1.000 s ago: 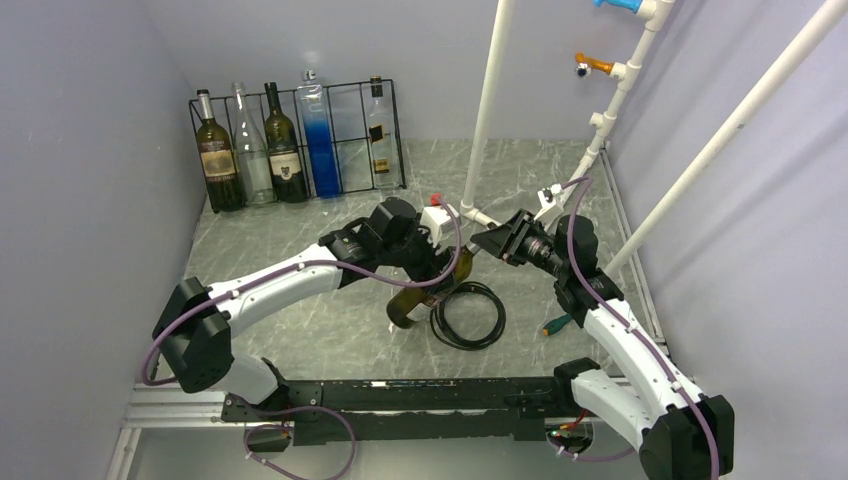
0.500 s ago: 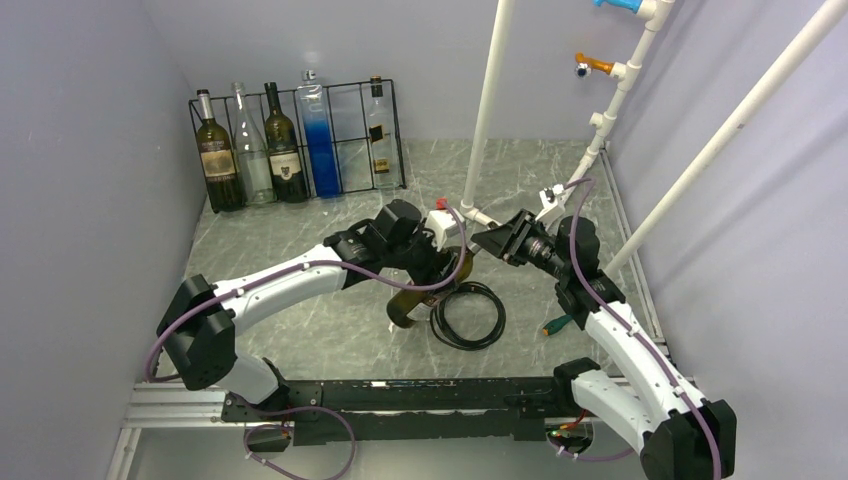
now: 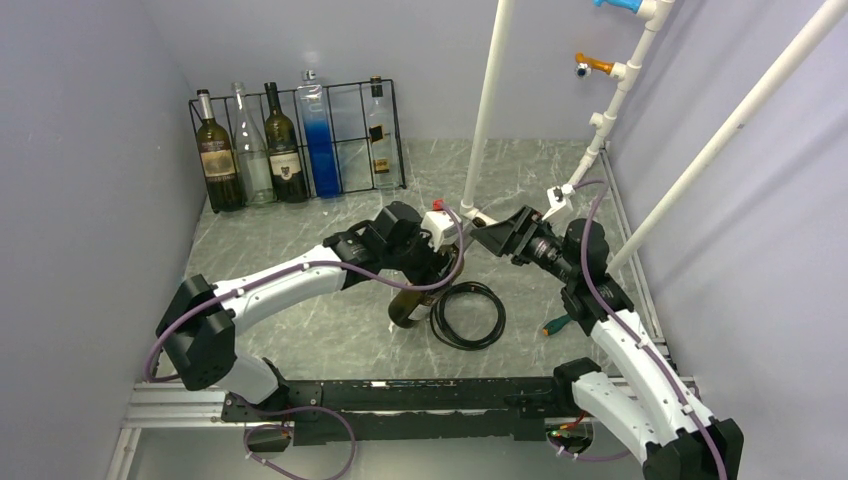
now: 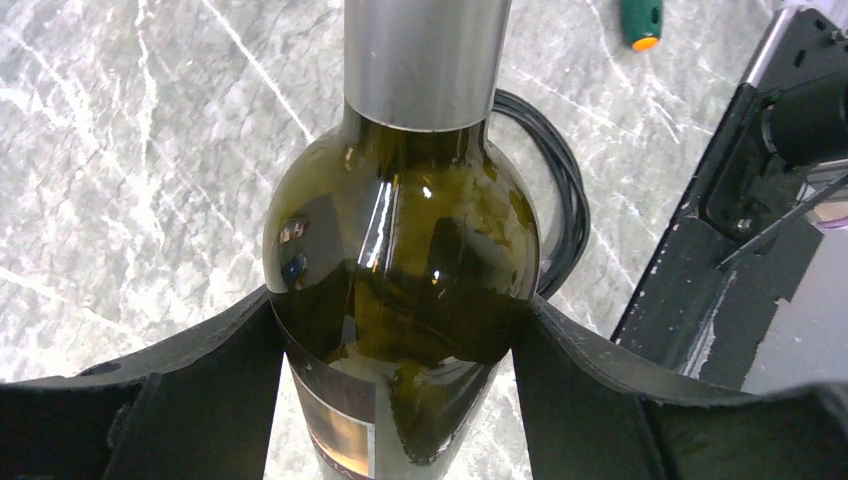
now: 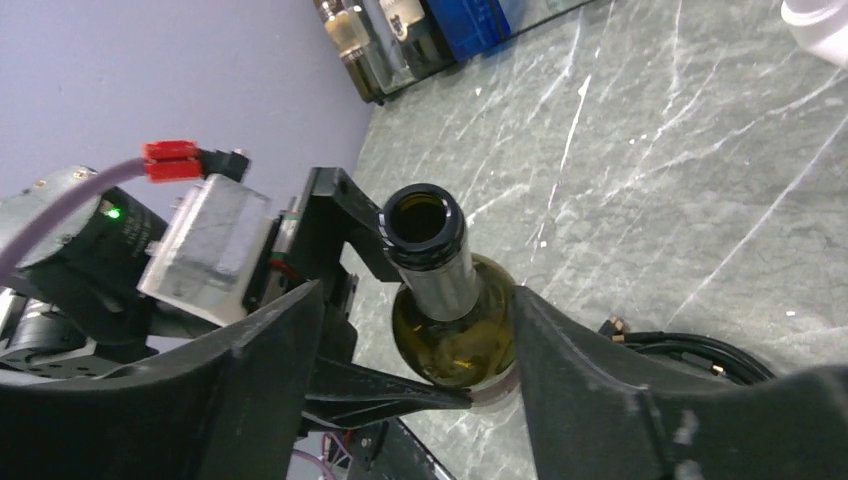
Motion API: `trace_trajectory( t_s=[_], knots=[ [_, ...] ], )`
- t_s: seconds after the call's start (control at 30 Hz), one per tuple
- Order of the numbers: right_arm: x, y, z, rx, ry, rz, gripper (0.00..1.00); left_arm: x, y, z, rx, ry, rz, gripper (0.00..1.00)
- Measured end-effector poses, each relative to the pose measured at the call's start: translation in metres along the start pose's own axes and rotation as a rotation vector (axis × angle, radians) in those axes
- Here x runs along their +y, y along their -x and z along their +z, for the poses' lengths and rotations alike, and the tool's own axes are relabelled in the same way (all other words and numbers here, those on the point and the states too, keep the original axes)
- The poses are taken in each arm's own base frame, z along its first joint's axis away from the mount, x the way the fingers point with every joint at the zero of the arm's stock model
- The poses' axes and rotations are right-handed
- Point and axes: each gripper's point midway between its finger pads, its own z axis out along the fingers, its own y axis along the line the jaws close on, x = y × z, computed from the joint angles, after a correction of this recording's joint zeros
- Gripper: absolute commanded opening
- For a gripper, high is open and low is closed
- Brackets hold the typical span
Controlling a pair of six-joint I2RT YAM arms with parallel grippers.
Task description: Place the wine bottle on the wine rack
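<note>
Glossy dark-green glass on the wine bottle (image 4: 400,300), bright reflections on its shoulder, matt silver foil sleeve (image 4: 425,60) at twelve o'clock, paper label (image 4: 335,432) at six, matt black plastic fingers (image 4: 200,385) at three and nine, smooth black rubbery cable (image 4: 565,200) at two, polished grey veined-stone table (image 4: 120,150).

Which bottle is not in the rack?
The dark green bottle clamped in the left tool; the other bottles stand in the rack.

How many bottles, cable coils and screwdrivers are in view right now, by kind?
Bottles in the wine rack: 5
Wine bottle gripped by the left end effector: 1
Black cable coil: 1
Screwdriver: 1
Total: 8
</note>
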Motion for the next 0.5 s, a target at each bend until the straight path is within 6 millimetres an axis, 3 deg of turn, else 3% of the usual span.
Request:
trace_trajectory(
  t_s=[0.17, 0.5],
  knots=[
    [0.007, 0.009, -0.004, -0.028, -0.002, -0.022, 0.84, 0.006, -0.005, -0.002, 0.02, 0.03, 0.003, 0.0],
    [0.014, 0.023, -0.023, -0.085, -0.058, -0.086, 0.85, 0.009, -0.003, -0.005, 0.012, 0.051, 0.011, 0.0]
  ],
)
